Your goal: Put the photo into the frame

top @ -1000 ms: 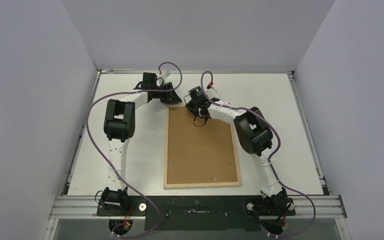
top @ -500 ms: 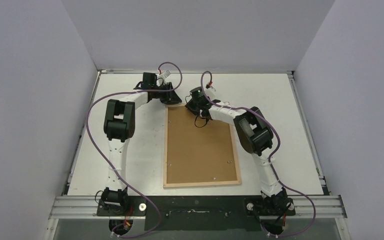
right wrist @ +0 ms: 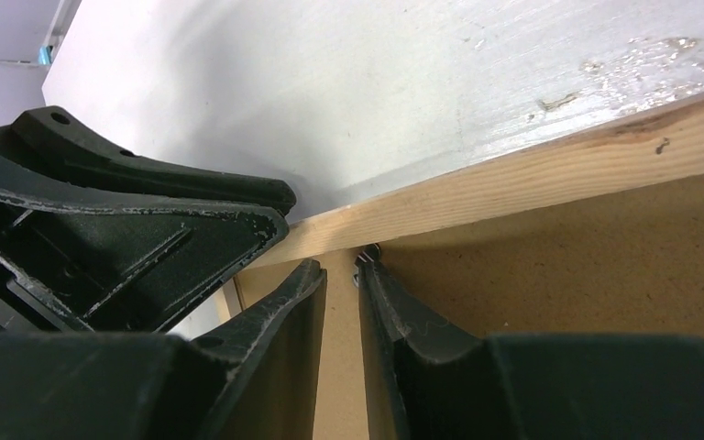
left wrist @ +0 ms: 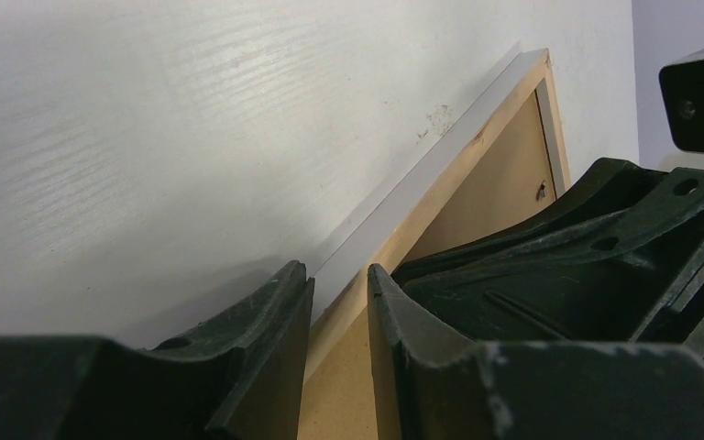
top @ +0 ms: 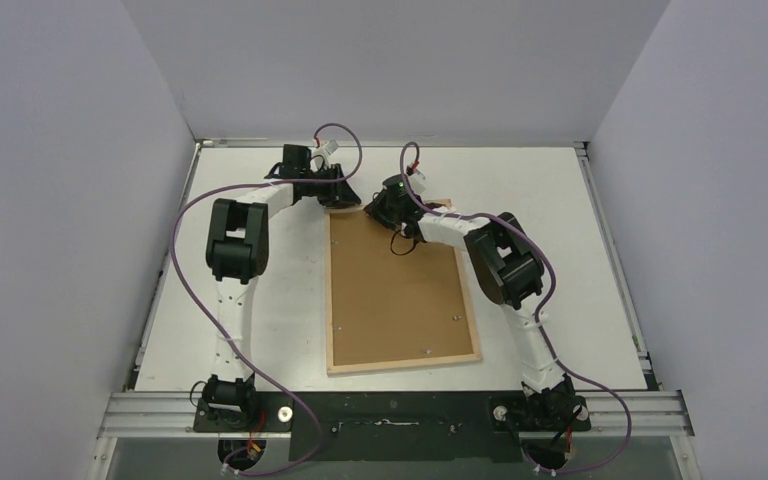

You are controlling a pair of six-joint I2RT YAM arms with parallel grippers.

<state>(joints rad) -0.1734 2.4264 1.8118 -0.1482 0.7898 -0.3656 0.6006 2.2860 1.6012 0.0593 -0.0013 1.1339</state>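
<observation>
**Table [top: 260, 300] bears frame [top: 405, 365], back up**

The frame sits mid-table, a brown board [top: 400, 300] filling it. The left gripper [left wrist: 339, 270] pinches the rim at the far-left corner, one finger either side. The right gripper [right wrist: 341, 266] has its fingers nearly together at a metal clip [right wrist: 365, 259] by the far rim; whether they hold it, I cannot tell.

2 white arms [top: 232, 310] with black joints [top: 237, 240], looping purple cables [top: 185, 215], scuffed black jaws.
</observation>
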